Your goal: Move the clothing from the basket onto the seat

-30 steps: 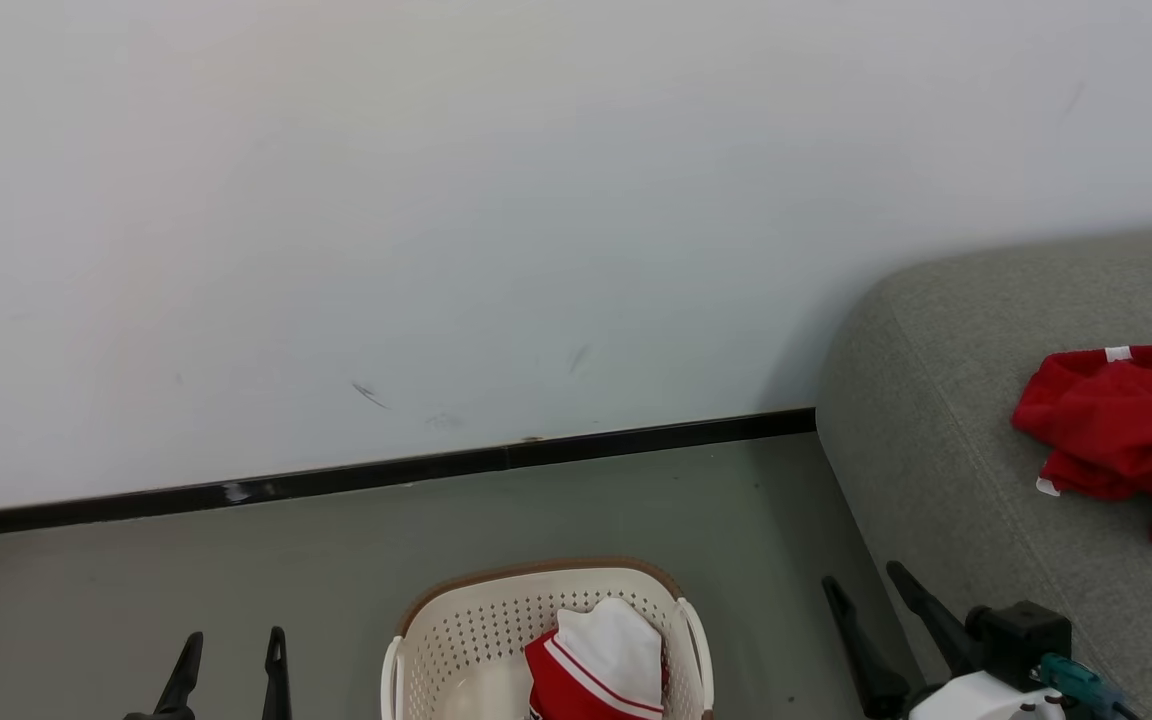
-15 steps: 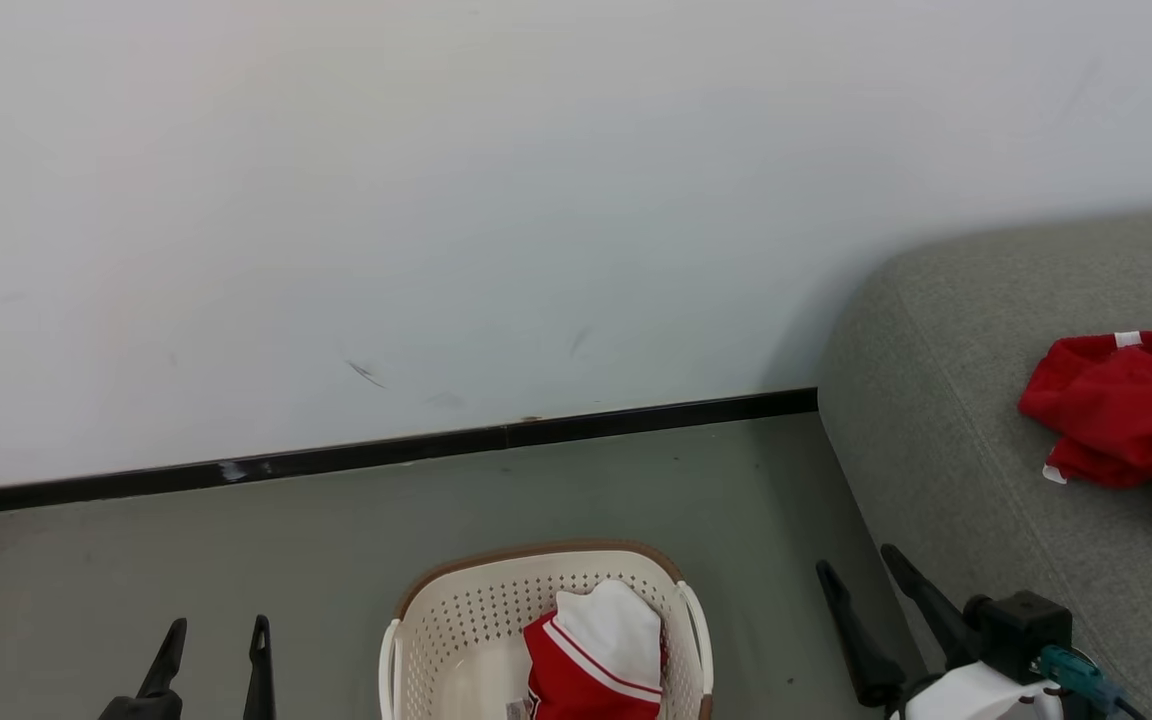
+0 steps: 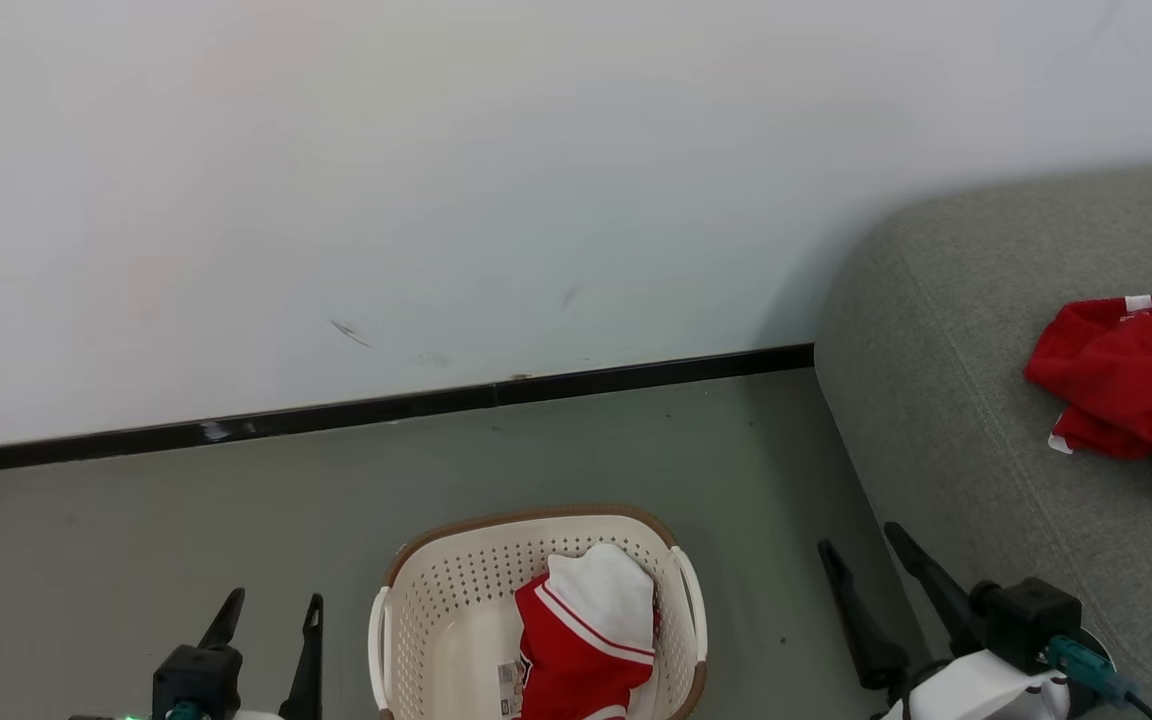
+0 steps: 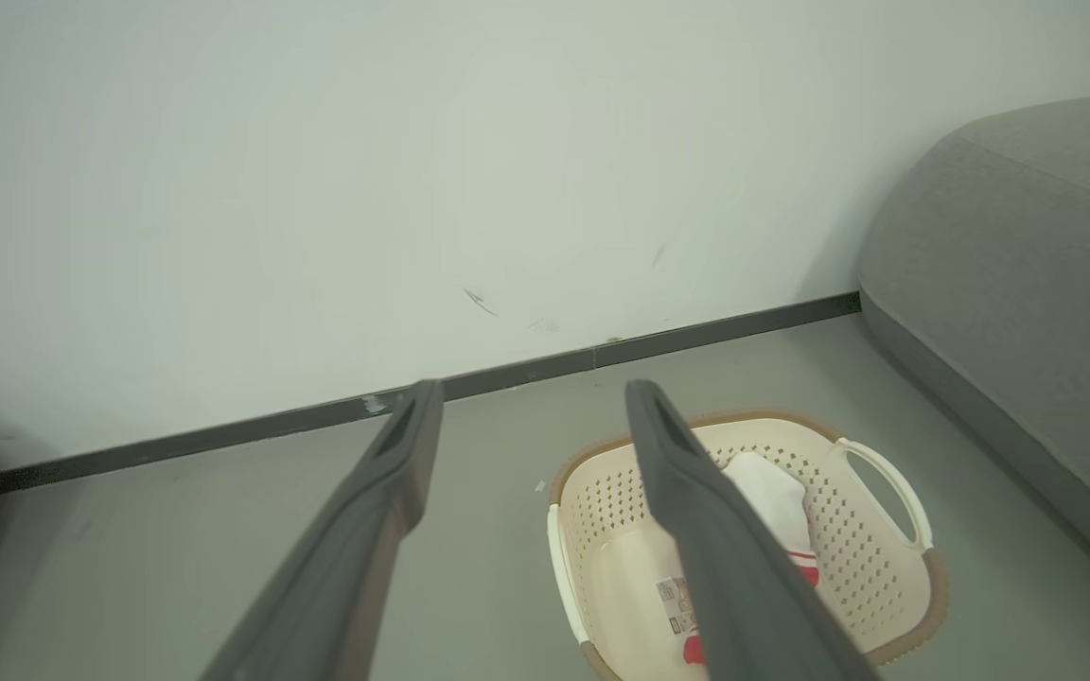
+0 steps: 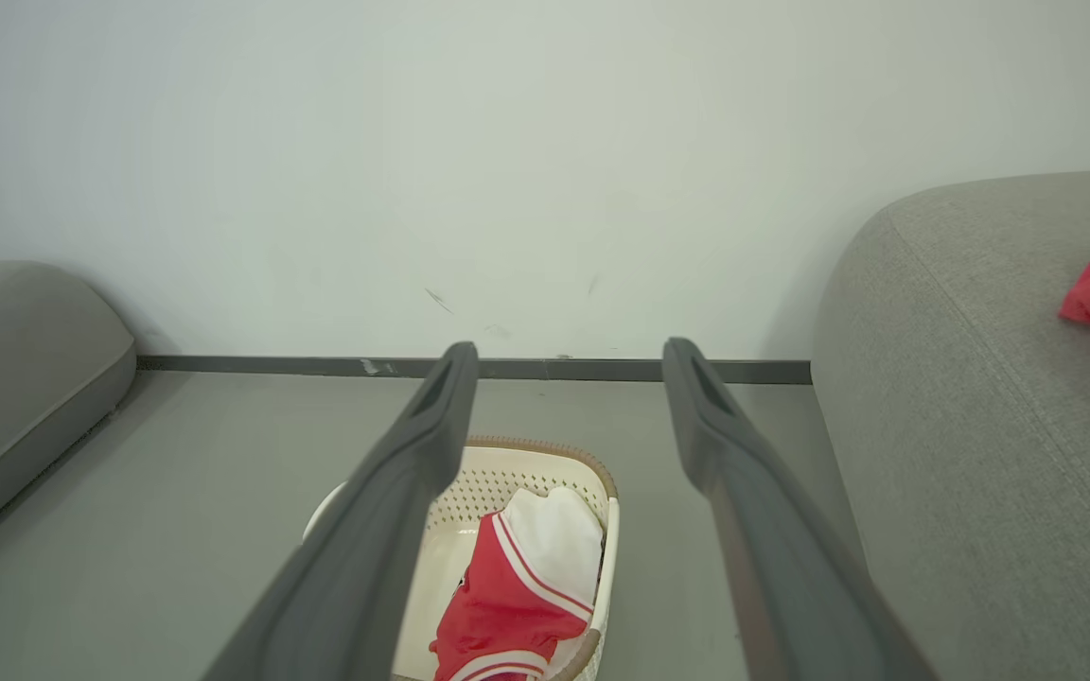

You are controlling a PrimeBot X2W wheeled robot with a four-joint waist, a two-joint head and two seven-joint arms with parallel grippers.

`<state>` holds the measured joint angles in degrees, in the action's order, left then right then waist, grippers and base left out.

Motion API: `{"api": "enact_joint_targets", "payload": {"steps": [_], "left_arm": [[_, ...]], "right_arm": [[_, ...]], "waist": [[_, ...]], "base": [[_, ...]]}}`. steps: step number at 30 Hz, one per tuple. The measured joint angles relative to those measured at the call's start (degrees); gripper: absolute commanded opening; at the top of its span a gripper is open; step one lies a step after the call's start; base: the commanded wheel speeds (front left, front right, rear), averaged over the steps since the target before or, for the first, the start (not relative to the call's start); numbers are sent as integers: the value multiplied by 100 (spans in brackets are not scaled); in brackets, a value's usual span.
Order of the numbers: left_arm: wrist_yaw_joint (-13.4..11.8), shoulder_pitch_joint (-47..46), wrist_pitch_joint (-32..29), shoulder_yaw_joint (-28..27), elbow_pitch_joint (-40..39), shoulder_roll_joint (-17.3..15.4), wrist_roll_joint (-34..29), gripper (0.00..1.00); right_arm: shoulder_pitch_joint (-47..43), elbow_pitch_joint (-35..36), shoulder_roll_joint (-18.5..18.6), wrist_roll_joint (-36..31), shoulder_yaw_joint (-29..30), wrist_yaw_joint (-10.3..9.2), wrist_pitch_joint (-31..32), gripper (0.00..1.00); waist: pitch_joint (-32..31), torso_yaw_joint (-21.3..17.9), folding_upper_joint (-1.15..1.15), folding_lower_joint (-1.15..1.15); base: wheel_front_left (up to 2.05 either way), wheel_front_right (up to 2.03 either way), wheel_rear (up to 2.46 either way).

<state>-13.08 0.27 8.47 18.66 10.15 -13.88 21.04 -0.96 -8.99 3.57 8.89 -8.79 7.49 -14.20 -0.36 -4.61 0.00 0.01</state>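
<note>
Basket [image 3: 526,515] on the floor [image 3: 136,530], low in the head view, between the two grippers and touching neither. Inside it, heaped toward the right wall, clothing [image 3: 576,650]: red with white stripes, white cloth on top. Bare basket bottom with a label on the left half. Brown rim free all round, both side handles uncovered.

Left gripper [image 3: 274,600] just left of the basket, fingers spread wide, empty. In the left wrist view, one finger crossing in front of the basket's near side. Right gripper [image 3: 858,540] to the right of the basket, fingers likewise spread wide and empty, close by the seat's edge. Touching the upholstery or not: impossible to tell.

Seat [image 3: 936,400] at the right, rounded corner near the skirting [image 3: 436,405], edge running down toward the right gripper. Red garment [image 3: 1126,390] already on the cushion, crumpled, well back from that edge, cut off by the frame's right side. Bare cushion between garment and rounded corner.

Open floor behind the basket as far as the wall [image 3: 436,200], and a narrower strip between basket and seat. Far left in the right wrist view, another grey upholstered piece [image 5: 15,359], well apart from the basket.
</note>
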Motion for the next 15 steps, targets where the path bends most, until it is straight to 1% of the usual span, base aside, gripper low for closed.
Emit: {"api": "enact_joint_targets", "payload": {"steps": [8, 15], "left_arm": [[172, -387, -146, 297, 134, 97, -62, 100], [374, -804, -352, 644, 465, 220, -300, 100]], "right_arm": [[4, 232, 5, -110, 240, 0, 0, 100], [7, 504, 48, -186, 522, 0, 0, 100]], "waist": [[281, -51, 0, 0], [624, -128, 0, 0]], "base": [[0, 0, 0], [0, 0, 0]]}}
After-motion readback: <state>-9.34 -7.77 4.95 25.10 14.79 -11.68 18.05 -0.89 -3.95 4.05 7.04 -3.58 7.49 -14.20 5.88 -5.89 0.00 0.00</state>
